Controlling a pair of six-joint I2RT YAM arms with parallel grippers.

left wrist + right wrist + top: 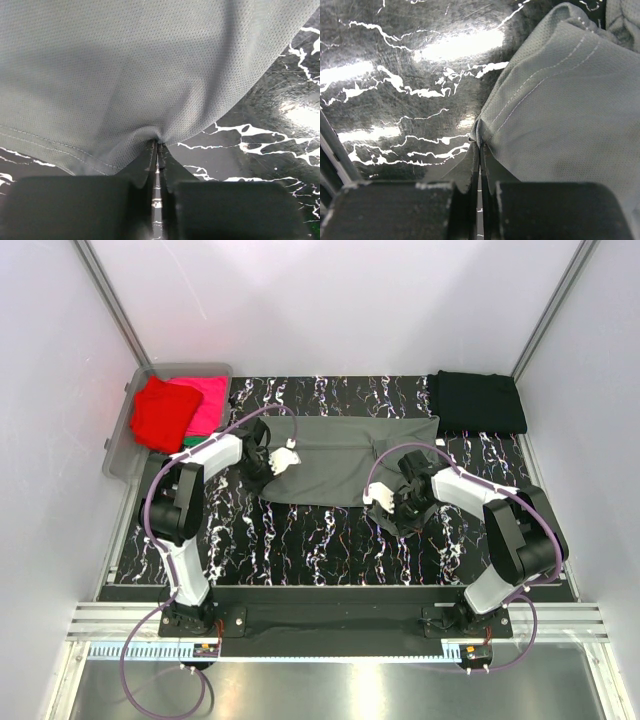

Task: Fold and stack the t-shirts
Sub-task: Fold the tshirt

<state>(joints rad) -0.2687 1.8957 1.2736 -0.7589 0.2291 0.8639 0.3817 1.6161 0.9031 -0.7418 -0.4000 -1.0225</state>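
Top external — left hand (268,462), right hand (396,504) low, pinching grey t-shirt (335,455).

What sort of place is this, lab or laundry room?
Likely a lab test cell: blank white walls on aluminium framing, two bolted-down arms, shirts staged in a plastic bin.

Five shirts can be counted. One dark grey shirt (340,455) is seen in the middle. One black shirt (478,402) is seen at the far right. One red shirt (162,415), one pink shirt (208,400) and a bit of one green shirt (193,441) are seen at the far left. One bin (118,455) is seen there. Two arms are counted, the left arm (185,500) and the right arm (500,520), on one table (300,540).
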